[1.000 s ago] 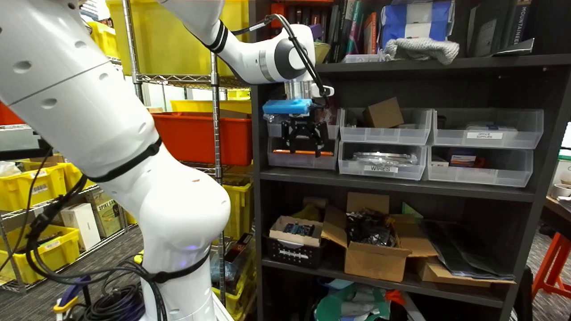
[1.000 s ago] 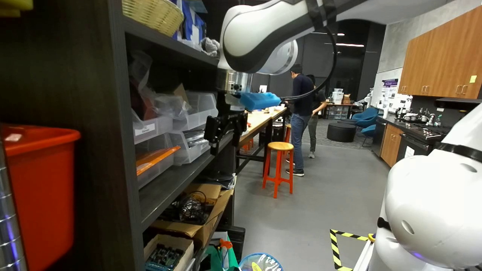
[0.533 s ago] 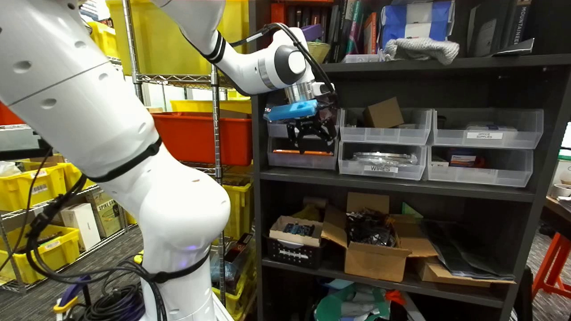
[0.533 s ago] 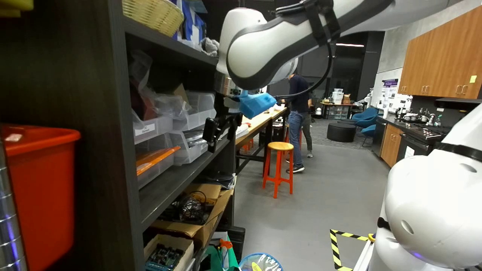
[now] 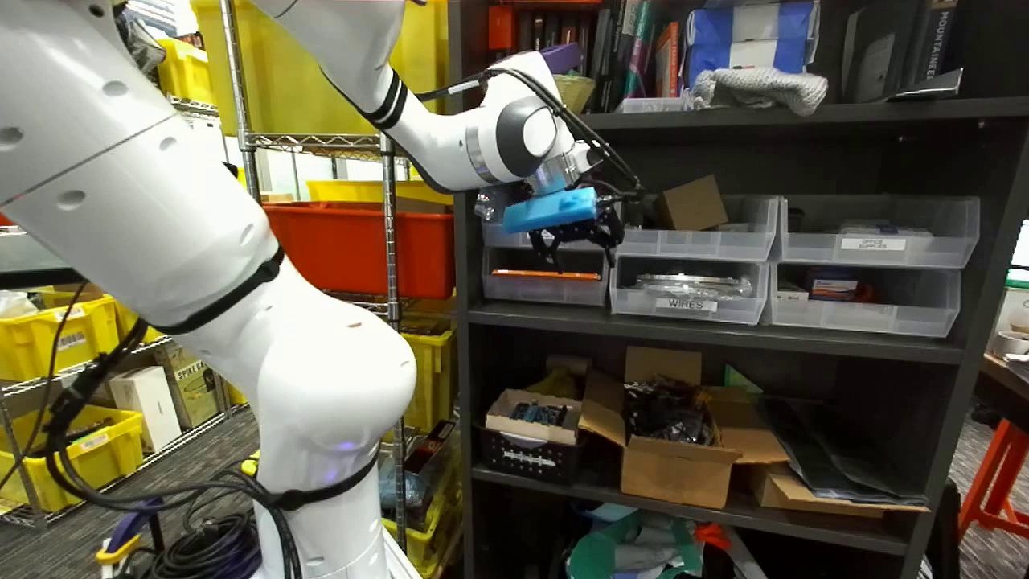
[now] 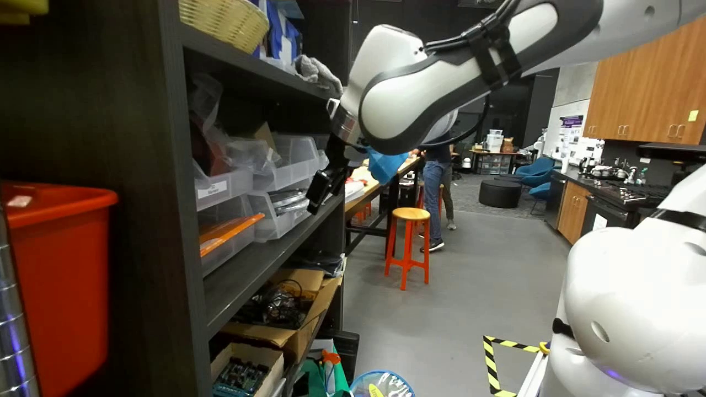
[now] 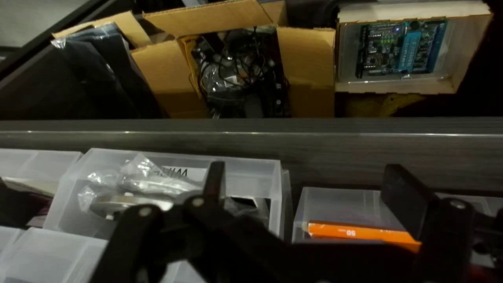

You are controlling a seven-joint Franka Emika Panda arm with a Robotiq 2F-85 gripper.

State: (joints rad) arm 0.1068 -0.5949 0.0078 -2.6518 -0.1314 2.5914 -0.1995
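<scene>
two spread fingers (image 7: 406, 200) partly hide wires bin (image 7: 253, 177), orange item (image 7: 373, 234).

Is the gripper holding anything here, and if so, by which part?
Nothing is held: the gripper stands open, its fingertips wide apart.

Bookcase (image 5: 723, 336): faced nearly squarely in an exterior view; sighted lengthwise, from beside its end panel (image 6: 140, 182), in an exterior view. Wrist view: aimed downward, close, past the hand (image 7: 308, 184). Clear bins (image 7: 251, 177): shared by all.
</scene>
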